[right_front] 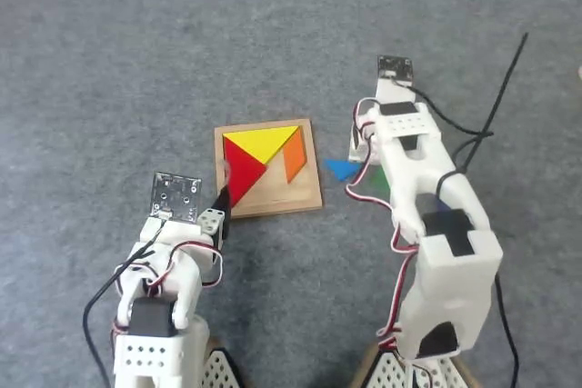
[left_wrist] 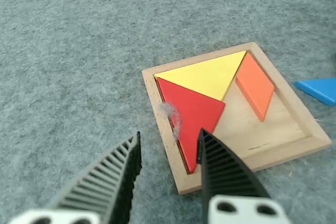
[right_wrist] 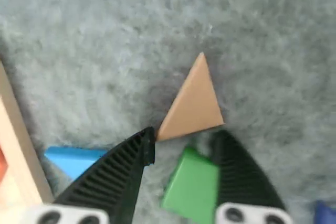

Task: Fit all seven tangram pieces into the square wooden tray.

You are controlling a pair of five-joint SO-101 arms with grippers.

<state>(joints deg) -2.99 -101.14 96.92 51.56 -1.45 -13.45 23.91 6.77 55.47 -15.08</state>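
The tray (right_front: 309,202) lies mid-table (right_front: 109,88), holding a yellow triangle (right_front: 261,141) along its far rim, a red triangle (right_front: 241,174) touching it on the left, and an orange parallelogram (right_front: 294,161) on the right. The left gripper (left_wrist: 169,134) hovers at the tray's near left corner, jaws part open and empty, one finger (left_wrist: 223,171) over the red triangle's tip. The right gripper (right_wrist: 185,134) hangs right of the tray, jaws part open and empty over a tan triangle (right_wrist: 194,100), a green piece (right_wrist: 191,187) and a blue piece (right_wrist: 73,158) lying close together on the table.
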